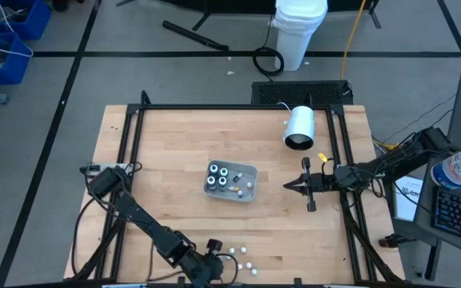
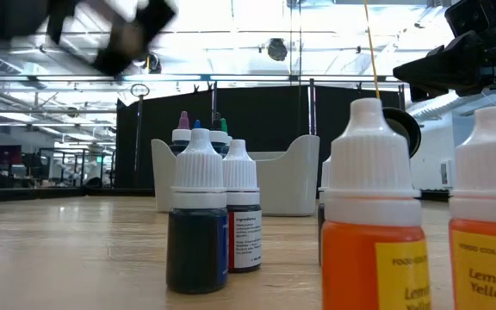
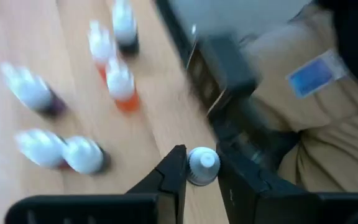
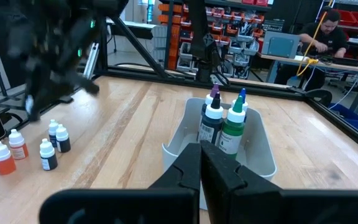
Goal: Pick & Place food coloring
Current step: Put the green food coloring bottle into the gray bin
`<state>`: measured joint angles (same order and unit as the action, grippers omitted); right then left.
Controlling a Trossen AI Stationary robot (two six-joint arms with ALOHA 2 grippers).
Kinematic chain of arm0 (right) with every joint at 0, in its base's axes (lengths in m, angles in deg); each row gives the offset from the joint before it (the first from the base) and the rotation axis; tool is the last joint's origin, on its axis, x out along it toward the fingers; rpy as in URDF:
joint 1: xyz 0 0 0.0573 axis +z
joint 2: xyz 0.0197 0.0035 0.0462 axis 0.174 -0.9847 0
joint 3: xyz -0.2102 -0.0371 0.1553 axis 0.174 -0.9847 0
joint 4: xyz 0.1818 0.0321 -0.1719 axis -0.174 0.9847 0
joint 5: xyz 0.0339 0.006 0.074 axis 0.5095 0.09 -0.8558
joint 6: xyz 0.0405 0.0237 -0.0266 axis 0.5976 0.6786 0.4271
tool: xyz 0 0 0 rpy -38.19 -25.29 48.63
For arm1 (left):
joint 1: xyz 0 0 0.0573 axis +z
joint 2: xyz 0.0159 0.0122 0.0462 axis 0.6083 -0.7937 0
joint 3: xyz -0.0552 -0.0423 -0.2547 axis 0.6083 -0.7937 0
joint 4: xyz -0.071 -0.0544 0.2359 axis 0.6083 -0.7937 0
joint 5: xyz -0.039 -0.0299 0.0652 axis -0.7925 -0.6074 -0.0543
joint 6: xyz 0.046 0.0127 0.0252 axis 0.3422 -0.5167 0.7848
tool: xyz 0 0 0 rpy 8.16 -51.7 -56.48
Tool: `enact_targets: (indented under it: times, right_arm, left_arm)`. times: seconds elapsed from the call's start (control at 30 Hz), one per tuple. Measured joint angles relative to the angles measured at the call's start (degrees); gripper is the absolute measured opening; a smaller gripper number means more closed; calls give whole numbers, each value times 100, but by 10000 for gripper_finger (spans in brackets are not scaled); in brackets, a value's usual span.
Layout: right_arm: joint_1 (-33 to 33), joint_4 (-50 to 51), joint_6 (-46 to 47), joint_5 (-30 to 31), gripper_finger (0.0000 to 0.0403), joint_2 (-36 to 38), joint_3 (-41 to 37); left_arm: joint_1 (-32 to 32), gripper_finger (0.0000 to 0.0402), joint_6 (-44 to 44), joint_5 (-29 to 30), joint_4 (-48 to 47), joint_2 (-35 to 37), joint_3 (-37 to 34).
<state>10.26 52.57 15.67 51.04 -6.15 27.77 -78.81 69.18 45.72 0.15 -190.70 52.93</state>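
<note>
Wooden bench framed by black rails, seen whole from above. Large white cylinder lying on its side near the far right of the boards, dark open mouth turned toward the middle. Grey rectangular tray at the bench's centre, carrying four upright food coloring bottles with purple, blue, green and black tips, packed close together at one end of it.

Left arm stretched low along the near edge, its left gripper down by the front rail. Fingers narrowed on either side of one small white-capped bottle, cap showing between the tips and seemingly pinched; actual contact on both sides hard to confirm through the blur.

Right arm reaching in from the right side, right gripper hovering just beside the tray, pointing at it. Fingers pressed fully together, nothing between them.

Loose cluster of bottles standing on the boards near the front edge, just beside the left gripper: white dots from above. Up close at bench height, two orange ones labelled lemon yellow, a dark blue one and a red-labelled one just behind it, all upright.

Beyond the bench, a seated person at a desk in the background.
</note>
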Motion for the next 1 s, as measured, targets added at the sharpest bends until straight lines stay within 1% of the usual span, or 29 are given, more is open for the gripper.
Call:
enact_targets:
  times: [0.07, 0.13, 0.27, 0.33, 0.47, 0.6, 0.7, 0.77, 0.83, 0.93, 1.0]
  right_arm:
    - [1, -1, 0, 0, 0, -1, 0]
    - [-1, -1, 0, 0, 0, 1, 0]
    - [0, -1, 0, 0, 0, 0, 0]
    - [1, -1, -2, 0, 0, -1, 0]
    - [-1, -1, -2, 0, 0, -1, 0]
    - [1, -3, -2, 0, 0, 1, 0]
    - [1, -1, -29, 0, 0, 0, 0]
    - [0, -1, -44, 0, 0, 0, 0]
    - [1, -1, -46, 0, 0, -1, 0]
    - [1, -2, -46, 0, 0, 0, 0]
    - [0, -1, -46, 0, 0, -1, 0]
  left_arm:
    - [0, 82, 224, 53, -231, 372, 1]
    - [0, 82, 431, 244, -632, 793, 4]
    - [-33, 69, 1194, 892, -1236, 1736, 4]
    - [-5, 68, 1531, 1145, -1424, 2184, 11]
    - [260, 78, 1845, 1247, -1860, 2801, 9]
    - [703, 76, 1880, 1269, -2347, 3109, 11]
    - [1105, 71, 1916, 1037, -2681, 3119, 7]
    - [1399, 72, 1990, 803, -2610, 3122, -80]
    - [1738, 75, 2080, 465, -2190, 3096, -294]
    - [2276, 75, 2170, -160, -1197, 2990, -786]
    - [2596, 73, 2114, -470, -471, 2840, -1015]
